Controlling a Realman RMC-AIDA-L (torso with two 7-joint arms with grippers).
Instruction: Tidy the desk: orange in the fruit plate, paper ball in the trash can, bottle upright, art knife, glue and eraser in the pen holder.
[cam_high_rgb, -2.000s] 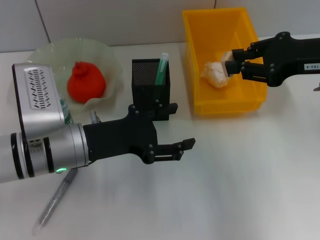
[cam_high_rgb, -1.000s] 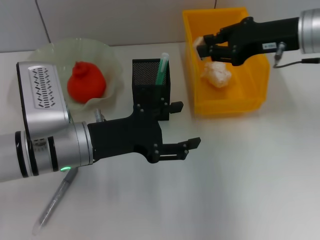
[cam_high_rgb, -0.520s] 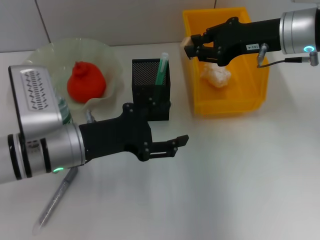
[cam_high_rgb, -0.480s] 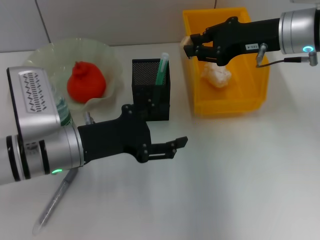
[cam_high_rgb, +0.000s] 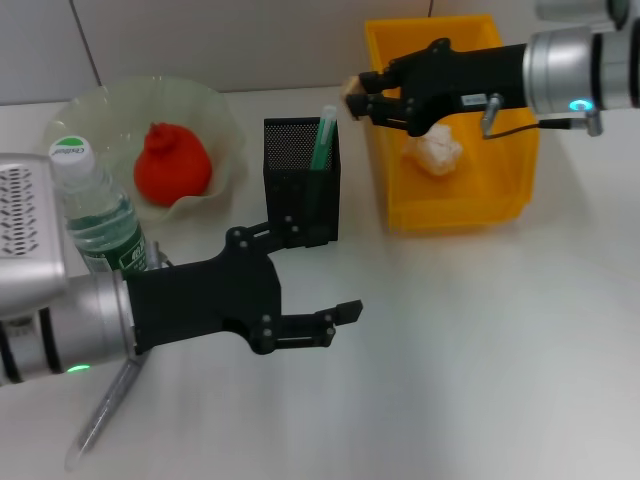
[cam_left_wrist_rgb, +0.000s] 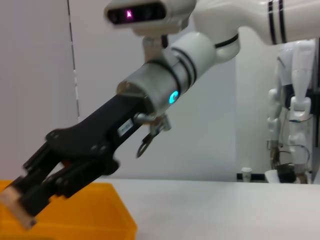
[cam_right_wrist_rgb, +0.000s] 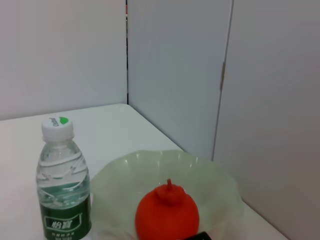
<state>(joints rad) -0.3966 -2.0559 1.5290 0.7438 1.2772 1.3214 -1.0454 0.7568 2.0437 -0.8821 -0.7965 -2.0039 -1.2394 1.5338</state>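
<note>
right gripper (cam_high_rgb: 352, 92): I see it pinching the eraser (cam_high_rgb: 350, 88) beside the trash can (cam_high_rgb: 505, 205)
left gripper (cam_high_rgb: 335, 320): mine's spread, above desk (cam_high_rgb: 480, 350)

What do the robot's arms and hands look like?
Both arms are shiny silver tubes ending in black hands. The left gripper has flat black fingers and a green light glows on its arm. The right gripper has a white label, a thin cable and a blue light.

The white desk (cam_high_rgb: 480, 340) is carrying everything. The fruit plate (cam_high_rgb: 215, 120) is sitting at ten o'clock, the bottle (cam_high_rgb: 95, 215) standing upright at nine just in front of it. The pen holder (cam_high_rgb: 298, 185) is standing near twelve, the trash can (cam_high_rgb: 505, 205) at one. A grey pen (cam_high_rgb: 100, 415) is lying at seven.
</note>
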